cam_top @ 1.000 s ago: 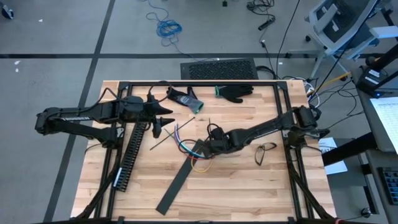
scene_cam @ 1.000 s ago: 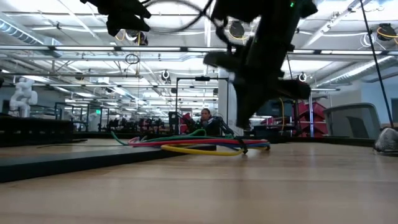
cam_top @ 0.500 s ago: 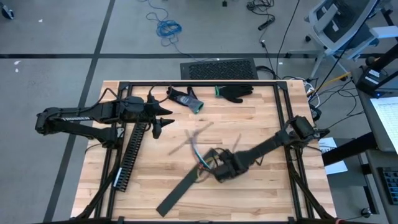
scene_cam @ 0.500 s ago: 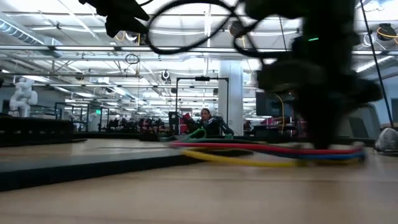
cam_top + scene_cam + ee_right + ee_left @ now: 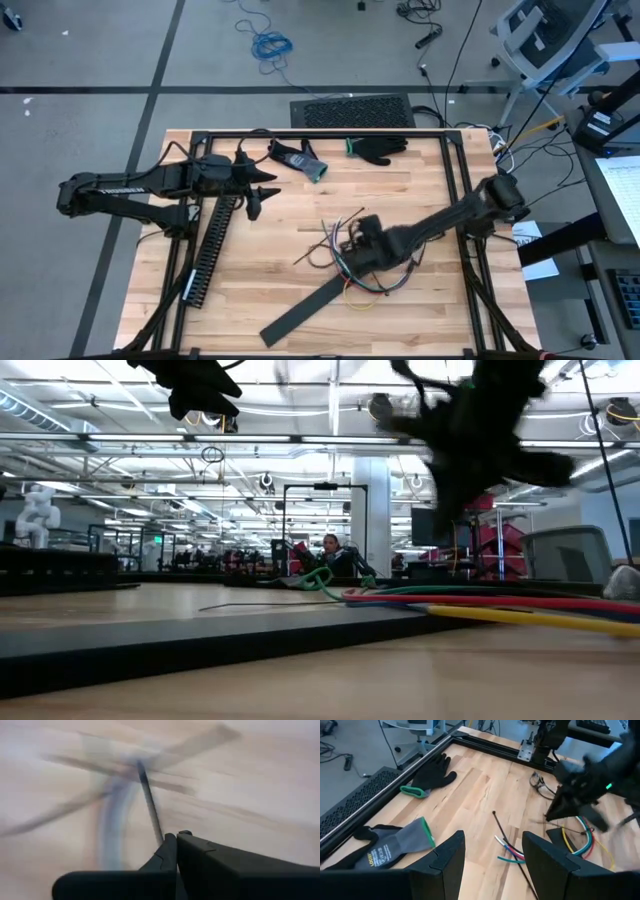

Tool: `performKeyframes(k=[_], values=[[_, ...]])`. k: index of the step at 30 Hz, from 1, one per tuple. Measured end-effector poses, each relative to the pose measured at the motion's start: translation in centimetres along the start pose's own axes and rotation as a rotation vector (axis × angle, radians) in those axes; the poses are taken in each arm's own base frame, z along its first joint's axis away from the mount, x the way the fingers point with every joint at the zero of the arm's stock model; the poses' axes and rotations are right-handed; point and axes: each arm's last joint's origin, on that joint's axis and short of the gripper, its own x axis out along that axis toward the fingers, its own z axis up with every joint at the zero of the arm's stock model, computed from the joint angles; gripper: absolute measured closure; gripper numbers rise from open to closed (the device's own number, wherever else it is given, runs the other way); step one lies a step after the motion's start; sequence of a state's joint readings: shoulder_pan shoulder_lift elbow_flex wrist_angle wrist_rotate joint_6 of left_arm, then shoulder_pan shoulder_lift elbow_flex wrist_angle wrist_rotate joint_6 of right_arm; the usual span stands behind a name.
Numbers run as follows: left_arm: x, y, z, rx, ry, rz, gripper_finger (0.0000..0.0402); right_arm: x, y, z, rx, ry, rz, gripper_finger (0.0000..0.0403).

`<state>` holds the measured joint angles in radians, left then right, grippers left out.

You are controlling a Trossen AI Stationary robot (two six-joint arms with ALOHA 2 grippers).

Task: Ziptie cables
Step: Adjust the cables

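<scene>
My right gripper (image 5: 352, 243) hangs low over the middle of the wooden worktop (image 5: 400, 190), its fingers pressed together on a thin black zip tie (image 5: 148, 802) that juts out ahead of the tips. The cables (image 5: 362, 272), a gathered bunch of thin, glossy, bendy wires in red, yellow, blue and green, lie directly beneath and just beside that gripper, their ends fanned out, and are tied to a flat black strip (image 5: 305, 318) that angles away from it. My left gripper (image 5: 252, 203) waits well apart, its fingers held partly open on nothing, above one end of a long black slotted duct (image 5: 212, 245). Beyond it, two soft knit gloves (image 5: 378, 149) rest near the far rail, and a pair of wire-framed glasses (image 5: 540, 784) sits beyond my right arm. As I judge it, the job is well along: the wires are gathered, and the tie already binds them to the black strip as I pull on it.
</scene>
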<state>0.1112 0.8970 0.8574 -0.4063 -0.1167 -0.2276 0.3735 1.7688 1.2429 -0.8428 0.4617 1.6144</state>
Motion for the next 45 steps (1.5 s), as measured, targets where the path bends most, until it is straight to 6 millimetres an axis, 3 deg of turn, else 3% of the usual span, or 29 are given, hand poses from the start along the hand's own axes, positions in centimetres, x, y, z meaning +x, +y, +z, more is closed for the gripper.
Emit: performKeyframes(k=[3, 7, 12, 19, 27, 30, 39, 42, 45], values=[[0.0, 0.0, 0.0, 0.000, 0.005, -0.010, 0.0210, -1.6, 1.9, 0.5, -0.173, 0.126, 0.248, 0.0403], [0.0, 0.0, 0.0, 0.002, 0.005, -0.011, 0.0210, -1.5, 3.6, -1.4, -0.352, 0.353, 0.468, 0.0403], [0.0, 0.0, 0.0, 0.002, 0.006, -0.012, 0.0210, 1.7, 4.3, -3.7, -0.511, 0.537, 0.506, 0.0403], [0.0, 0.0, -0.1, 0.001, 0.007, -0.010, 0.0210, 5.8, 6.1, -5.5, -0.543, 0.599, 0.659, 0.0403], [0.0, 0.0, -0.2, 0.003, 0.021, 0.001, 0.0210, 7.8, 6.0, -5.9, -0.589, 0.593, 0.632, 0.0403], [0.0, 0.1, -0.4, 0.005, 0.045, 0.007, 0.0210, 9.0, 6.0, -4.5, -0.501, 0.526, 0.579, 0.0403], [0.0, 0.2, -0.5, 0.008, 0.055, 0.025, 0.0210, 13.1, 5.5, 4.2, -0.088, 0.225, 0.440, 0.0403], [0.0, 0.2, -0.6, 0.008, 0.055, 0.035, 0.0210, 14.3, 5.0, 7.0, -0.034, 0.103, 0.424, 0.0403], [0.0, 0.3, -0.5, 0.012, 0.048, 0.056, 0.0210, 14.7, 5.1, 9.5, -0.038, 0.055, 0.525, 0.0403]])
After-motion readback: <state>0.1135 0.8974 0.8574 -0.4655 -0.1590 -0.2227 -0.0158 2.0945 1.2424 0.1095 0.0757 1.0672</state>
